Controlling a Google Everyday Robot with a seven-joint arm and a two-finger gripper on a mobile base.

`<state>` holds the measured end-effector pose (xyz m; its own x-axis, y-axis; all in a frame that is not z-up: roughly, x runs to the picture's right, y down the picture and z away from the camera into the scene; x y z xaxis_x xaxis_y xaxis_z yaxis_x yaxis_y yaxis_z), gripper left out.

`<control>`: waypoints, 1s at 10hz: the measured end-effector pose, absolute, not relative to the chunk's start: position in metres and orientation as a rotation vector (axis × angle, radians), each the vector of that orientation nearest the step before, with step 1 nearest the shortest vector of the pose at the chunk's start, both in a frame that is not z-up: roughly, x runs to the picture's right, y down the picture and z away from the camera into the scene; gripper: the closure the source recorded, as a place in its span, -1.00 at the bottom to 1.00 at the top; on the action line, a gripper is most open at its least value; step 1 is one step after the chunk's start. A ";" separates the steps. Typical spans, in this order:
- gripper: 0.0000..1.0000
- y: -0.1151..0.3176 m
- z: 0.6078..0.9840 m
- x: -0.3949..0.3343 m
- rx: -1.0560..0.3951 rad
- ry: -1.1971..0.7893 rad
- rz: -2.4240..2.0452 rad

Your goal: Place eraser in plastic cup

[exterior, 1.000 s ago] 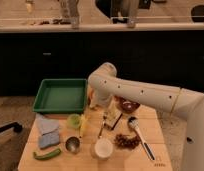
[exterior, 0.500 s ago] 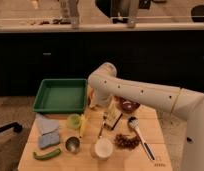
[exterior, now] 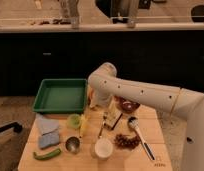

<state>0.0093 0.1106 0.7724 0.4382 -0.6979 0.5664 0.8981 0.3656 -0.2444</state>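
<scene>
The eraser [exterior: 113,119], a small whitish block with dark bands, lies on the wooden table [exterior: 145,162] right of centre. The light-green plastic cup [exterior: 74,120] stands to its left, just in front of the green tray. A yellow banana-like piece [exterior: 84,124] lies between cup and eraser. My gripper [exterior: 103,106] hangs from the white arm above and behind the eraser, well above the table. I cannot see contact with the eraser.
A green tray [exterior: 60,95] sits at the back left. A steel cup [exterior: 72,144] and a larger white cup [exterior: 103,148] stand near the front. A spoon [exterior: 138,131], dark reddish bits [exterior: 126,141], a brown bowl [exterior: 128,105], blue cloths [exterior: 47,132] and a green pod [exterior: 46,154] lie around.
</scene>
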 end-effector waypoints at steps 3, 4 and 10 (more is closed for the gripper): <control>-0.60 0.111 0.772 0.009 -0.572 -0.401 -1.062; -0.60 0.111 0.772 0.009 -0.572 -0.401 -1.062; -0.60 0.114 0.777 0.013 -0.582 -0.397 -1.053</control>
<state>0.0129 0.1141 0.7769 0.4469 -0.6922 0.5667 0.8940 0.3676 -0.2560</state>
